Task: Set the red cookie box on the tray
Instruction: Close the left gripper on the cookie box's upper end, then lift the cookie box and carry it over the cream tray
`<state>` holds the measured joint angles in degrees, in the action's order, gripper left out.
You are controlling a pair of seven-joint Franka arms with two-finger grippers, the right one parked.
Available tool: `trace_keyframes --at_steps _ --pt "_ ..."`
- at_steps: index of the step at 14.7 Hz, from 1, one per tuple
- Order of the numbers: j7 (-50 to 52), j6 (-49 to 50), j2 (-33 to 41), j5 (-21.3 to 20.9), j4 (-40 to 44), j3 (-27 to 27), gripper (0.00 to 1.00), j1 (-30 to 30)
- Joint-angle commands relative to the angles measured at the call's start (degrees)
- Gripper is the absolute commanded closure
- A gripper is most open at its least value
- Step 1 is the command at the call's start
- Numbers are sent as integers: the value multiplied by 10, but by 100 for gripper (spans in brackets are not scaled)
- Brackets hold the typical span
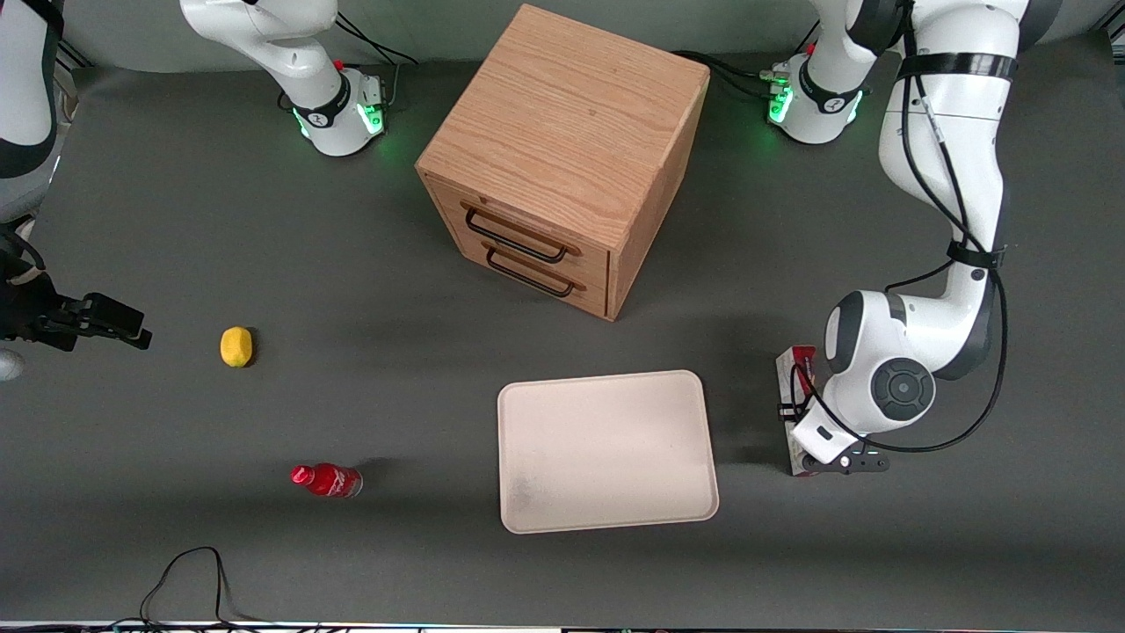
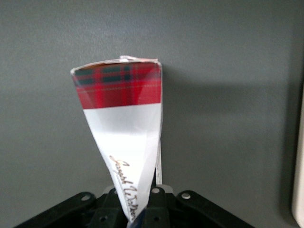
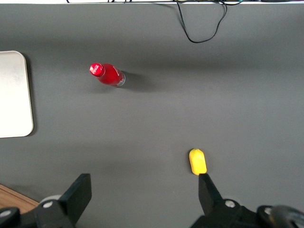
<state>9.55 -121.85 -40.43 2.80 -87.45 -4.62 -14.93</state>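
Observation:
The red cookie box [image 1: 795, 362] lies lengthwise on the grey mat beside the tray [image 1: 606, 450], toward the working arm's end of the table. The arm's wrist covers its middle. My left gripper [image 1: 802, 431] is down over the box and shut on it. In the left wrist view the box [image 2: 121, 118] runs out from between the jaws of the gripper [image 2: 137, 218], showing a white panel with script and a red tartan end. The cream-white tray's rim [image 2: 300, 190] shows close alongside. The tray has nothing on it.
A wooden two-drawer cabinet [image 1: 562, 158] stands farther from the front camera than the tray. A small red bottle [image 1: 327, 480] and a yellow lemon [image 1: 235, 345] lie toward the parked arm's end. A black cable [image 1: 189, 571] loops at the table's near edge.

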Motion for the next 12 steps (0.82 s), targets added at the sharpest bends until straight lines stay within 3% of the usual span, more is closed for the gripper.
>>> trace_keyframes --at_steps 1,6,8,12 --pt "7 144 24 -3 100 -5 100 -5" --pt "-1 287 32 -7 288 -4 100 -7" --pt "19 297 30 -2 319 9 100 -16" --pt "159 262 1 -7 333 80 100 -39"
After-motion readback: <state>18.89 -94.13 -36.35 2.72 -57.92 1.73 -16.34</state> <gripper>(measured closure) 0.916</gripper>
